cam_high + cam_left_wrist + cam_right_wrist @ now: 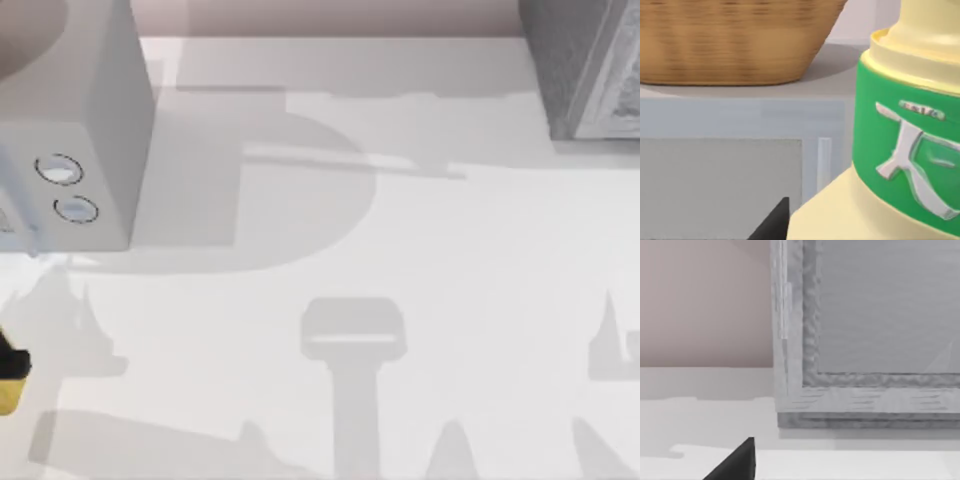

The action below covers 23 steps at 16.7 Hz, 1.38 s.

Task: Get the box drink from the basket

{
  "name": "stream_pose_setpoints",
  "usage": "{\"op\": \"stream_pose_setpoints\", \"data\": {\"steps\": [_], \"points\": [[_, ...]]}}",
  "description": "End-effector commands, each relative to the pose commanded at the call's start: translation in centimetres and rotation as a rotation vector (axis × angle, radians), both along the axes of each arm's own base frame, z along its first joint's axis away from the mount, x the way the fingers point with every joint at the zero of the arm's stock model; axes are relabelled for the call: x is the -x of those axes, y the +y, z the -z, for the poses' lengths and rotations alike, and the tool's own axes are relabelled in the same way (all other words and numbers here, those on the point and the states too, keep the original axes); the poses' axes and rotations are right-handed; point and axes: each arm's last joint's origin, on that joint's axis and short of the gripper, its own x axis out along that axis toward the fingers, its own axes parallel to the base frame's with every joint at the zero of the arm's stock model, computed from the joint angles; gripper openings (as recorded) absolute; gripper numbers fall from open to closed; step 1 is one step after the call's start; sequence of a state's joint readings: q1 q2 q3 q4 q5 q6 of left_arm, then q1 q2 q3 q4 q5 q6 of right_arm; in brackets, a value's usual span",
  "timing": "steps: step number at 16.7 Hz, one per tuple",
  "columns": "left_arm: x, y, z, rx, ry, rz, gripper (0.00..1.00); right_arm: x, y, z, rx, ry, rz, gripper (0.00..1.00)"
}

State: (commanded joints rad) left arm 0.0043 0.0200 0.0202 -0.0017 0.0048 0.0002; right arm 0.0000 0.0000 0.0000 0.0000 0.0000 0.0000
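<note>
Box drink point(900, 165) close before the left end effector, basket point(735, 42) behind

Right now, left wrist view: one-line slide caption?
Box drink close to the camera, woven basket beyond it atop the grey appliance.

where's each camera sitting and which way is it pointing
Top view: above the table, looking down; the appliance at the left, a grey box at the right, the box drink at the left edge; nothing of the arms but their shadows and a dark bit of the left gripper.
Left wrist view: on the left arm, facing the box drink up close, the basket on the appliance behind; a dark claw tip.
Right wrist view: on the right arm, facing the grey box; a dark claw tip.
Top and left wrist share the appliance and drink; top and right wrist, the grey box.
</note>
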Motion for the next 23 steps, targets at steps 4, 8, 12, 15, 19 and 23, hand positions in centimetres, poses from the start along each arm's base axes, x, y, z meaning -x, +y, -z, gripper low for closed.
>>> {"op": "stream_pose_setpoints", "data": {"steps": [4,8,12,15,19,23], "points": [[0.0,0.0,0.5,0.000,-0.001,0.000,0.00,0.0,0.0,0.0,0.000,0.000,0.000,1.00],[-0.1,0.0,0.6,-0.001,0.008,-0.008,0.00,0.0,0.0,0.0,0.000,0.000,0.000,1.00],[-0.8,-0.5,0.0,-0.004,0.010,-0.052,0.00,0.0,0.0,0.0,0.000,0.000,0.000,1.00],[-1.7,-1.3,-0.9,-0.007,-0.003,-0.103,0.00,0.0,0.0,0.0,0.000,0.000,0.000,1.00],[-3.0,-2.7,-1.8,-0.008,-0.016,-0.181,0.00,0.0,0.0,0.0,0.000,0.000,0.000,1.00],[-4.1,-4.3,-2.2,-0.005,-0.022,-0.252,0.00,0.0,0.0,0.0,0.000,0.000,0.000,1.00]]}}
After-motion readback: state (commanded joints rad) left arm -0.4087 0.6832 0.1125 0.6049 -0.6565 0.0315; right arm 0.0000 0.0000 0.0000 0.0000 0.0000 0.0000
